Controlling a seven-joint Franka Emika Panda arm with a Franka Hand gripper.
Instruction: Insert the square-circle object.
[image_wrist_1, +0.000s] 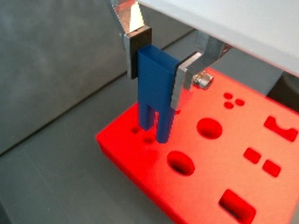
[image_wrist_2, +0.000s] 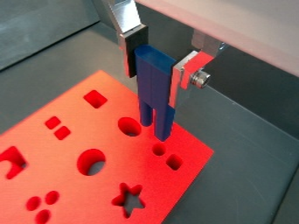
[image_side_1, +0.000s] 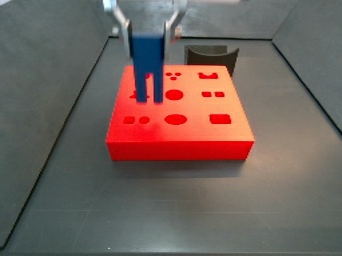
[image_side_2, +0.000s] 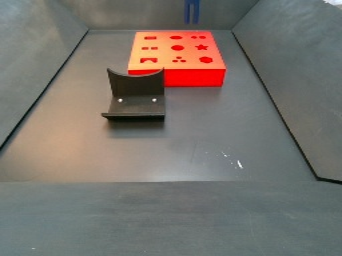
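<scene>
I see the pincer (image_wrist_1: 156, 63) clamped on the square-circle object (image_wrist_1: 156, 92), which hangs upright with its long axis vertical, the two legs pointing down just above the red block (image_wrist_1: 222, 166), near its square and round holes.

even, fairly bright overhead light is falling on all views. the red block (image_side_1: 178, 110) is glowing saturated, nearly overexposed. small glare spots are showing on the dark floor (image_side_2: 230, 158). the gripper (image_wrist_1: 162, 54), close to the lens, is looking soft. everything is appearing low-resolution and slightly blurred.
</scene>
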